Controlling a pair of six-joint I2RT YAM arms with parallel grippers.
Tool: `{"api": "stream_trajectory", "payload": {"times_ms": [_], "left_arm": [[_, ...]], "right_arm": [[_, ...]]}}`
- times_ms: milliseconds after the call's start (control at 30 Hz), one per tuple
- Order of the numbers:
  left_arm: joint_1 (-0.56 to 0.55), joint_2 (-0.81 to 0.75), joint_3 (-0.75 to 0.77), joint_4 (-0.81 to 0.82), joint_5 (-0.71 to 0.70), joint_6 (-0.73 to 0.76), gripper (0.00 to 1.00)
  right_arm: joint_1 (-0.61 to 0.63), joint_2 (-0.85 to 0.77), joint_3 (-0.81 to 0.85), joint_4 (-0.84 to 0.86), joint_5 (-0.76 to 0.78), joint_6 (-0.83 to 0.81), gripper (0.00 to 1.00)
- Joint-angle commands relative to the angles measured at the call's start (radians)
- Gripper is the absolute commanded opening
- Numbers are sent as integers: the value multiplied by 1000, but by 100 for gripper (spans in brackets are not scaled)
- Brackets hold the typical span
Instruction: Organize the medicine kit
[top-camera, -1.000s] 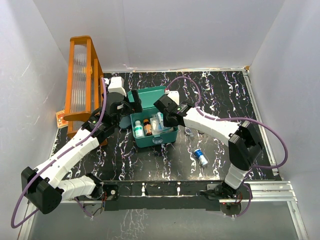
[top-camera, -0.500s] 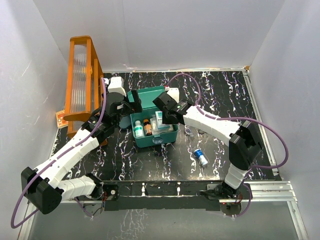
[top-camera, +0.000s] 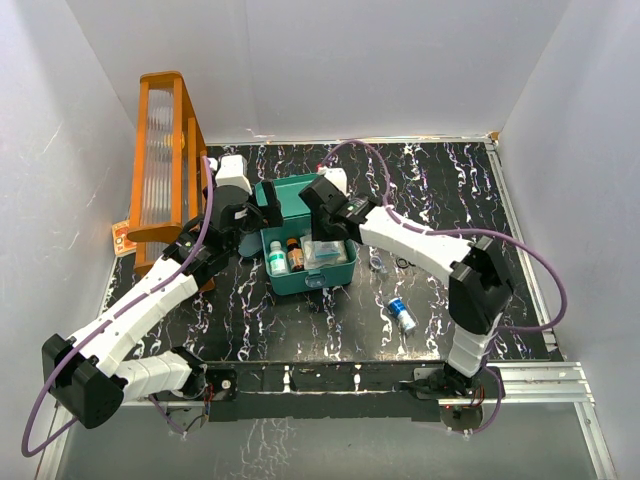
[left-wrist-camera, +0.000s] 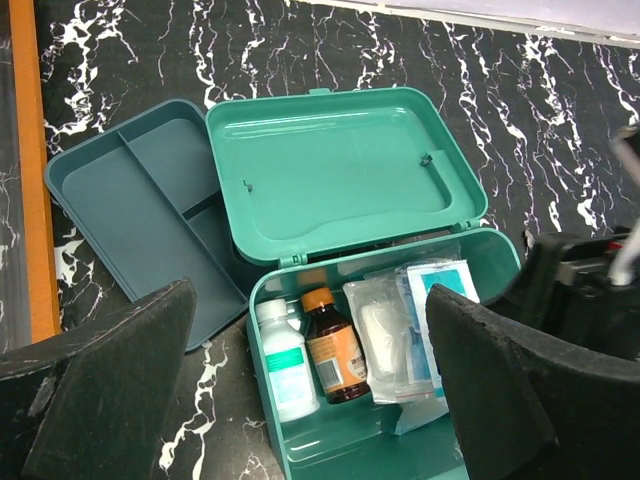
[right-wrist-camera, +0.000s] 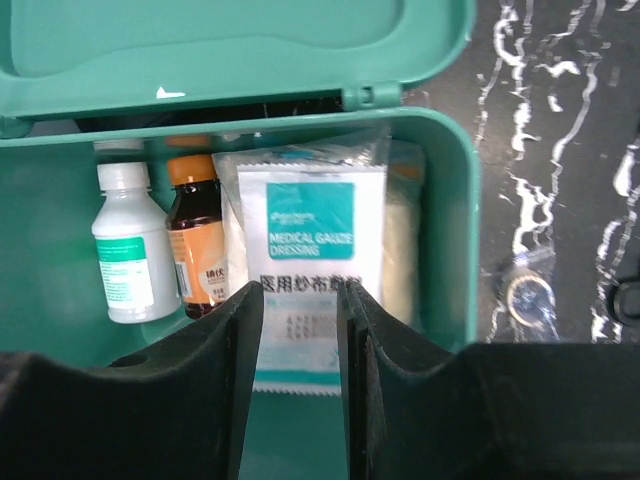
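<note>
- The medicine kit (top-camera: 300, 283) sits mid-worktop (top-camera: 450, 190) with its lid thrown back, probably so both arms can reach in. Its divided tray (left-wrist-camera: 130, 210) lies just beside the lid.
- Left tool (left-wrist-camera: 310, 300) gapes wide and empty above the kit.
- Right tool (right-wrist-camera: 300, 290), fingers narrowly parted, grips nothing.
- Beneath it lies a packet (right-wrist-camera: 310, 235) reading "MEDICAL GAUZE DRESSING".
- White bottle (right-wrist-camera: 130, 255) and amber bottle (right-wrist-camera: 195, 250) lie alongside it, labels too small to read.
</note>
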Motion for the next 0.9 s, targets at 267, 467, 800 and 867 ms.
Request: {"api": "stream_trajectory", "payload": {"times_ms": [267, 467, 800, 867], "left_arm": [[6, -73, -98, -88, -13, -97, 99], [6, -62, -144, -84, -2, -103, 99], [30, -8, -185, -45, 253, -78, 95], [33, 0, -188, -48, 266, -80, 95]], "right_arm": [[-9, 94, 20, 50, -29, -32, 35], [-29, 106, 3, 40, -19, -26, 33], [-37, 32, 46, 77, -82, -40, 47], [-39, 1, 49, 95, -93, -40, 49]]}}
